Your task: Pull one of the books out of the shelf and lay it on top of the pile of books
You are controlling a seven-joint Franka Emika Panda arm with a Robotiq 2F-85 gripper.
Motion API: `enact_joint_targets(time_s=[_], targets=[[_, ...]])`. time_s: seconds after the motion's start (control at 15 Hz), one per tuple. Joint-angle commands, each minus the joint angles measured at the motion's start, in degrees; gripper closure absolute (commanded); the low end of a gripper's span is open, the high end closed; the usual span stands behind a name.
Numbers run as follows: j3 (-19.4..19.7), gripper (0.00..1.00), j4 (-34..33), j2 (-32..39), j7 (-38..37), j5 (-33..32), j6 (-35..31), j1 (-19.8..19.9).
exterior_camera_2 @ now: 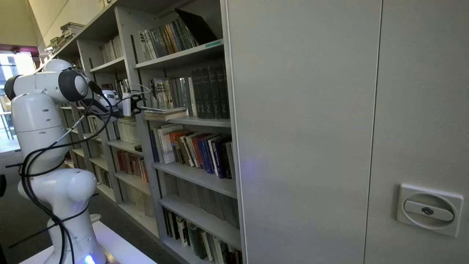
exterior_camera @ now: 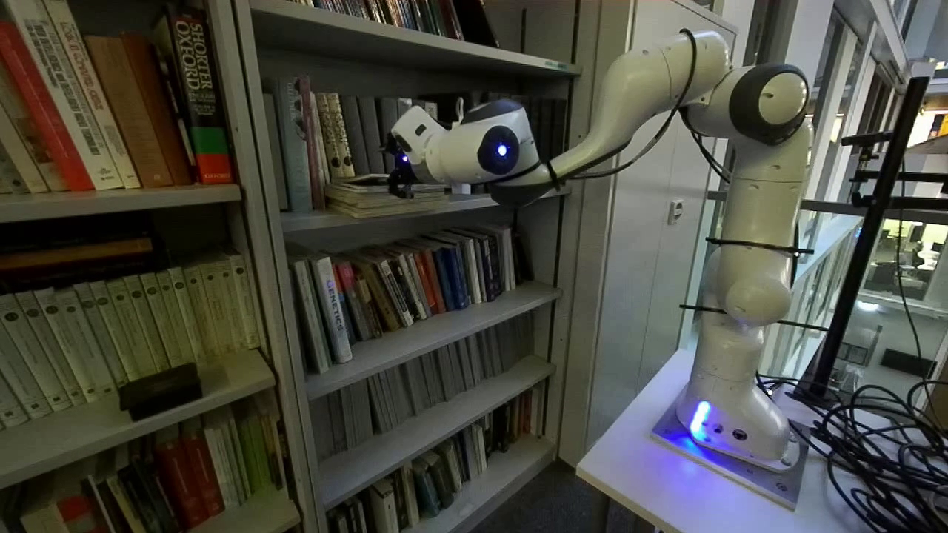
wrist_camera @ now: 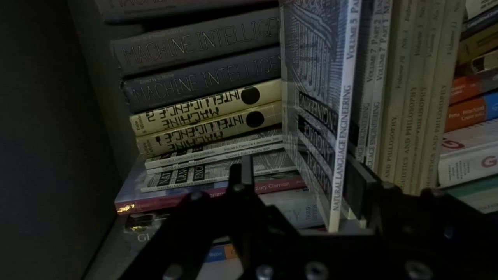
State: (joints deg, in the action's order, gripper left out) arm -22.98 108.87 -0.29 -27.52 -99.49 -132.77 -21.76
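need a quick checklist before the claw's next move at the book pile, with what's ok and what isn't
1. Claw open: ok, fingers apart in the wrist view.
2. Thin grey book between the fingers: ok.
3. Claw out from around the book: not ok, one finger shows between it and the pile.
4. Book flat on the pile: cannot tell, the contact is hidden.
5. Pile supported: ok, it rests on the shelf.
6. Claw not touching the upright books: cannot tell.
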Motion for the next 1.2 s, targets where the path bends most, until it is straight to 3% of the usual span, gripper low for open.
enact_joint_targets(time_s=[0.0, 0.07, 0.73, 1.13], targets=[[-0.1, 0.07, -2.1, 0.7, 1.4, -0.3, 1.5, -0.6], [-0.2, 0.0, -2.2, 0.7, 1.4, -0.4, 1.5, -0.6], [0.1, 0.0, -1.3, -1.6, 2.2, 1.8, -0.3, -0.3], [1.8, 0.0, 2.8, -7.4, 9.1, 16.1, -2.7, 0.9]])
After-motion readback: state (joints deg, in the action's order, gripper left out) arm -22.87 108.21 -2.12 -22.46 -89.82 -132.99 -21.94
